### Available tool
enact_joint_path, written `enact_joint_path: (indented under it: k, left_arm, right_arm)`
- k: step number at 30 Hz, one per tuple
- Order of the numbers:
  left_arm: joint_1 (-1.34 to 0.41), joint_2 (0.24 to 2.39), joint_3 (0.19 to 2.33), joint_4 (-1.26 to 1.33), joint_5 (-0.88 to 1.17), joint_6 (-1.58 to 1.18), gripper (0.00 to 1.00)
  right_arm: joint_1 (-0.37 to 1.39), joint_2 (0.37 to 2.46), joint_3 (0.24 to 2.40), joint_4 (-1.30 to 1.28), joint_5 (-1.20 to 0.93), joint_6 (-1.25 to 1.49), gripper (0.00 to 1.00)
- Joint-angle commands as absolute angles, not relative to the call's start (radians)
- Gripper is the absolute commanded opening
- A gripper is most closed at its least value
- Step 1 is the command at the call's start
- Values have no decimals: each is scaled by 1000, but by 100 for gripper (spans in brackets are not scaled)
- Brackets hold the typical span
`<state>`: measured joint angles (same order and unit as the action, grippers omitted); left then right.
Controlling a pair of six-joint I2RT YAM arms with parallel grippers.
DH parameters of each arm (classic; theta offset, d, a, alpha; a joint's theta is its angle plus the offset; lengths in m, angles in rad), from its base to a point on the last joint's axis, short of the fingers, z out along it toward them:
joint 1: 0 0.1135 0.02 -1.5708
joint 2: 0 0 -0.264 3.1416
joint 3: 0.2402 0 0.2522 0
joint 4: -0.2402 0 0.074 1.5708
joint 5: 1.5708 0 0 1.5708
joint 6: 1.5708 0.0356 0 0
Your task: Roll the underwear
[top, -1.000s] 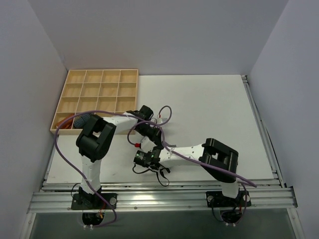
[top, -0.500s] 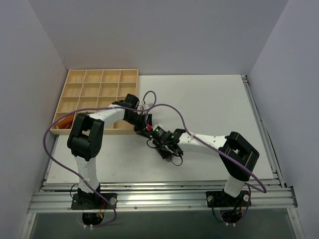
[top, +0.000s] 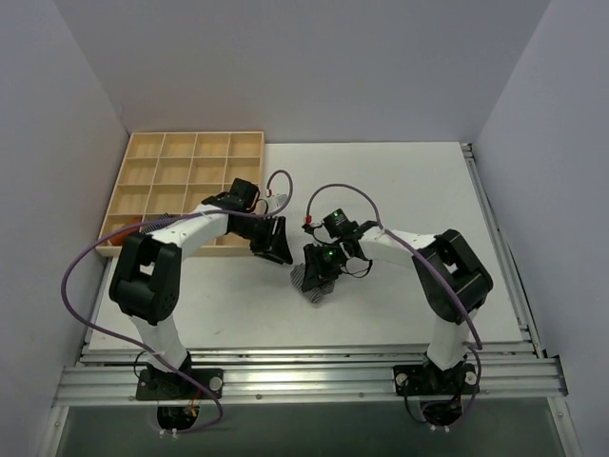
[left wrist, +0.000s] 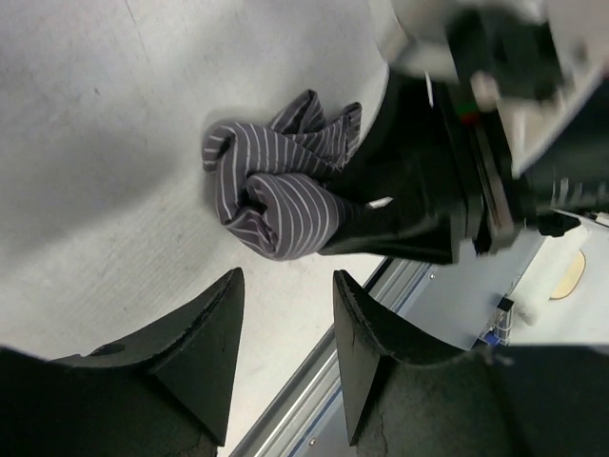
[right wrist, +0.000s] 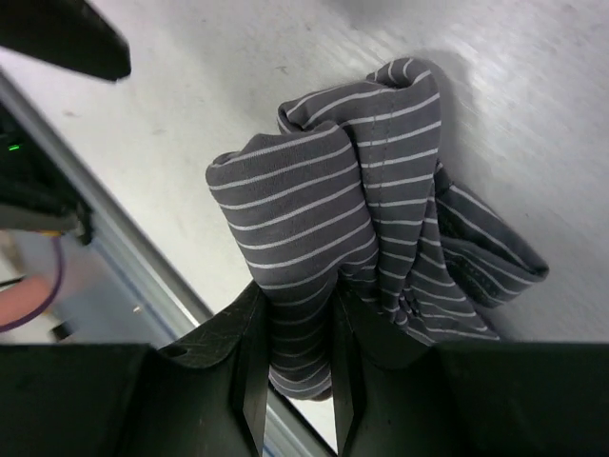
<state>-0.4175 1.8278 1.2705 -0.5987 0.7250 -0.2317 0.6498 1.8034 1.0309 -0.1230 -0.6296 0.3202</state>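
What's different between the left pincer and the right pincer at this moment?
The left pincer is open and empty; the right pincer is shut, pinching a fold of the underwear. The left pincer hangs apart from the cloth without touching it; the right pincer is in contact with it. Both are black and two-fingered.

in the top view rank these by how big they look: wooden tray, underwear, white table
1. white table, by far the largest
2. wooden tray
3. underwear, smallest; it is bunched up and partly covered, so only part of it shows
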Motion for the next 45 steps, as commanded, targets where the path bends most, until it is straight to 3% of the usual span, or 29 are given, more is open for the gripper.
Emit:
enact_joint_path:
  k: [1, 8, 14, 26, 37, 45]
  left_arm:
    - [-423, 1753, 1221, -566, 707, -219, 50]
    - [-446, 1709, 1140, -529, 684, -219, 50]
    - [-469, 1686, 1132, -490, 660, -224, 53]
    - [-526, 1747, 1100, -345, 617, -334, 50]
    - [-535, 1655, 1063, -339, 564, -314, 53]
    - [-542, 1565, 1013, -426, 460, -337, 51]
  right_arm:
    - [609, 1928, 1020, -167, -762, 262, 6]
    - [560, 2035, 1028, -74, -906, 301, 11]
    - [546, 2077, 1011, -26, -945, 333, 22]
    - [512, 2089, 980, 77, -956, 413, 30]
    - [500, 2118, 942, 172, -1002, 492, 25]
    - [497, 2129, 859, 451, -1043, 681, 17]
